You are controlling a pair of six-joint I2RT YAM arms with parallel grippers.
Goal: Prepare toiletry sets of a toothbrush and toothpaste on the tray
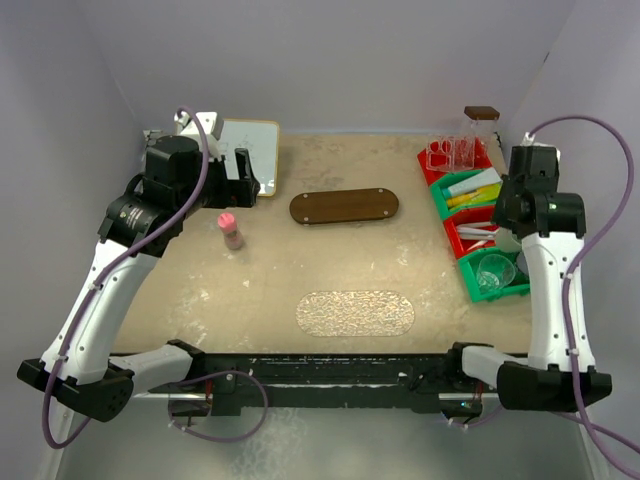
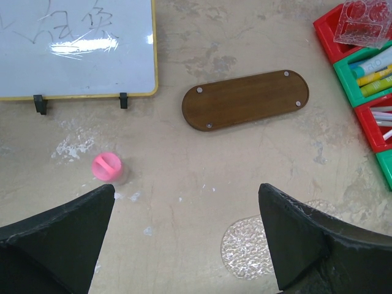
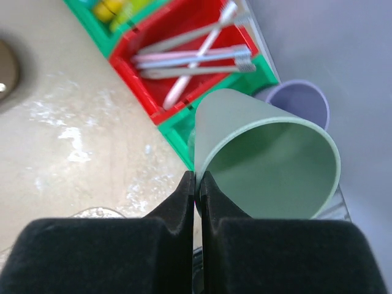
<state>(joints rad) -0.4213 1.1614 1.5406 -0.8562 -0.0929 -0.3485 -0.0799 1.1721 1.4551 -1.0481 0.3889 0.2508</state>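
Note:
My right gripper is shut on the rim of a pale green cup, held tilted over the near green bin. A purple cup sits behind it. In the top view this gripper is at the cup. Slim toothbrushes lie in a red bin. Coloured tubes lie in a green bin. A clear rack stands in the far red bin. The brown wooden tray is bare; it also shows in the left wrist view. My left gripper is open and empty, raised at the far left.
A pink-capped little bottle stands left of the tray. A whiteboard leans at the far left. A clear textured oval mat lies near the front. The bins line the right edge beside the wall.

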